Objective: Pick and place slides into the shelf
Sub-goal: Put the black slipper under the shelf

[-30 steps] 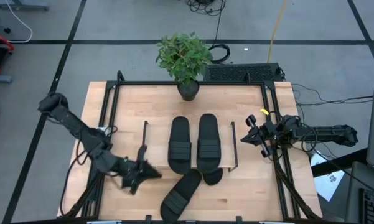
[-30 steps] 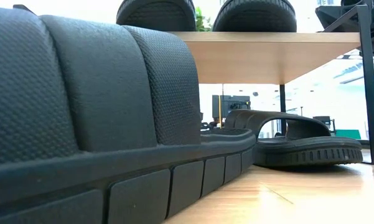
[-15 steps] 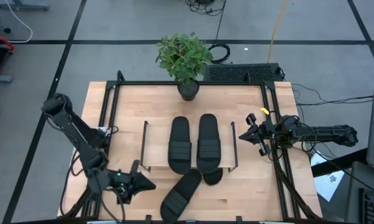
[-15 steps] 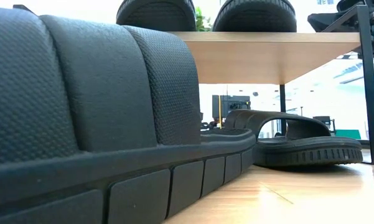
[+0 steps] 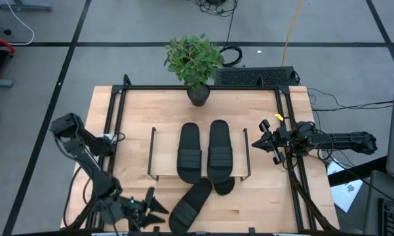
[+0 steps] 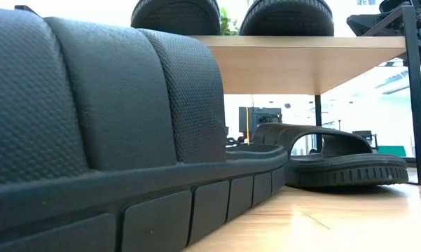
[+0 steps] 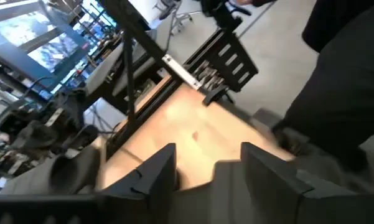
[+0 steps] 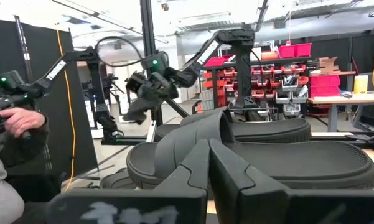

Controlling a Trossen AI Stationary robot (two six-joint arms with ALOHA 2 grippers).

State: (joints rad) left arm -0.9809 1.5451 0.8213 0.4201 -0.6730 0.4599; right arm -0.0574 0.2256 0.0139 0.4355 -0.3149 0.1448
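Observation:
Two black slides (image 5: 189,152) (image 5: 219,152) lie side by side on the shelf (image 5: 158,176), a low wooden board with black wire ends. A third slide (image 5: 190,204) lies slantwise on the table near the front edge and fills the low view (image 6: 91,126). A fourth (image 5: 223,186) rests on the table, partly under the shelf (image 6: 336,164). My left gripper (image 5: 156,204) (image 7: 208,168) stands open just left of the slanted slide, touching nothing. My right gripper (image 5: 262,141) (image 8: 205,168) is shut and empty, beside the shelf's right end.
A potted plant (image 5: 195,62) stands at the table's far edge. A black metal frame (image 5: 118,98) runs around the tabletop. Bare wood lies left of the shelf (image 5: 128,144). A person's sleeve and hand (image 8: 12,124) show beyond the table in the right wrist view.
My left gripper has moved from beside the shelf's left end toward the table's near edge and has opened. It now stands by the slanted slide. The slides and my right arm have kept still.

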